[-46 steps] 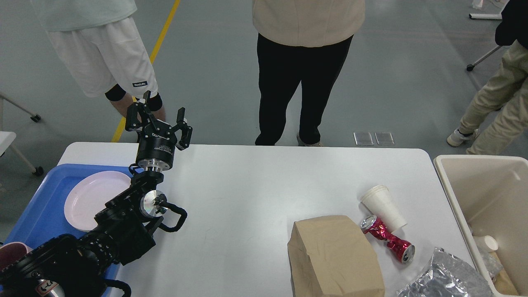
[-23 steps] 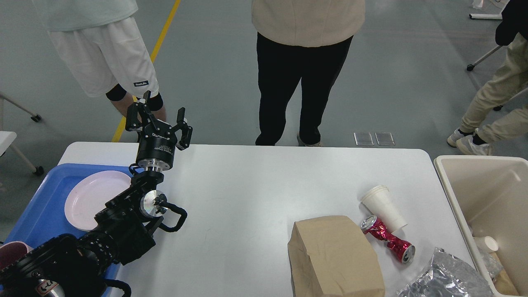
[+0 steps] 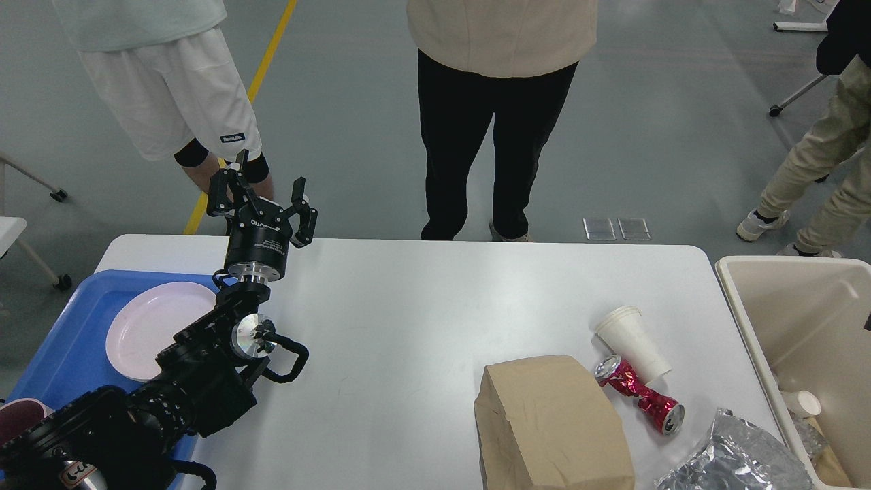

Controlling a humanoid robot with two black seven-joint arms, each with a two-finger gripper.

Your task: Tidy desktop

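Observation:
The white desktop fills the middle of the head view. At its right front lie a brown paper bag, a tipped white paper cup, a crushed red can and a silver foil bag. My left gripper is raised above the desktop's far left edge, open, with nothing between its fingers. My right gripper is out of view.
A blue tray at the left holds a pale pink plate and a dark red cup. A beige bin with some rubbish stands at the right. Three people stand beyond the table's far edge.
My left arm has not moved. The people behind the table have shifted their legs slightly.

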